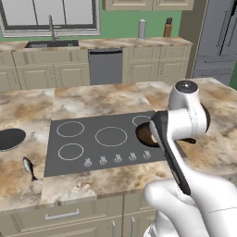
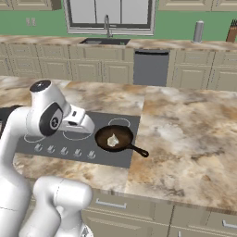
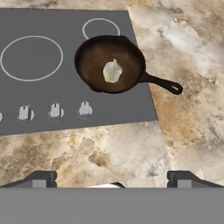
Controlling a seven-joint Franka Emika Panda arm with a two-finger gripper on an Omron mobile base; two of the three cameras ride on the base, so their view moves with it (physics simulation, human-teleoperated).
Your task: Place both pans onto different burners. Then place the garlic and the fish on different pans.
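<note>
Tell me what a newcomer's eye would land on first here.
First the brown pan on the cooktop's right side, a pale garlic lying in it, its handle over the counter. Then the black pan and small fish, both off on the counter left of the cooktop.

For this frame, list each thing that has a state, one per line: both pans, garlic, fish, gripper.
Brown pan: upright on a right-hand burner of the cooktop, handle out over the counter.
Garlic: lying inside the brown pan.
Black pan: on the counter left of the cooktop, on no burner.
Fish: lying on the counter near the black pan.
Gripper: open, holding nothing.
</note>
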